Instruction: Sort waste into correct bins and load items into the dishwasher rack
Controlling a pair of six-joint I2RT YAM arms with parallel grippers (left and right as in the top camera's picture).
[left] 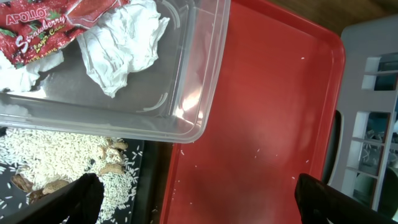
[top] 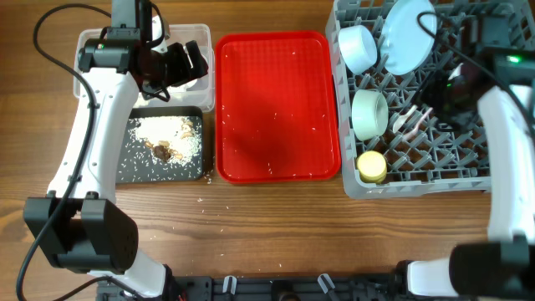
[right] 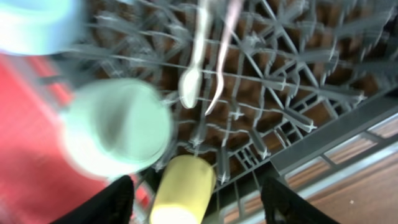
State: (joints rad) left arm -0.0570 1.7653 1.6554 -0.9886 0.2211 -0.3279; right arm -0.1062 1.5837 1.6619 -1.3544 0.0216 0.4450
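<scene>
The clear bin [top: 84, 50] holds crumpled white napkins [left: 124, 40] and the red shiny wrapper [left: 37, 28]. The black bin [top: 129, 171] in front of it holds white rice with brown lumps [top: 167, 142], which also shows in the left wrist view [left: 56, 162]. My left gripper [top: 188, 60] is open and empty above the clear bin's right end [left: 199, 208]. The grey rack [top: 418, 180] holds the plate [top: 410, 33], two bowls [top: 359, 46] [top: 369, 113], the yellow cup [top: 372, 165], and the fork [right: 221, 68] and spoon [right: 191, 74]. My right gripper [top: 435, 88] hovers open and empty over the rack [right: 205, 202], near the fork and spoon.
The flat red tray [top: 276, 109] lies between the bins and the rack, with a few rice grains on it. Loose grains lie on the wooden table in front of the black bin [top: 209, 201]. Cables run near both arms.
</scene>
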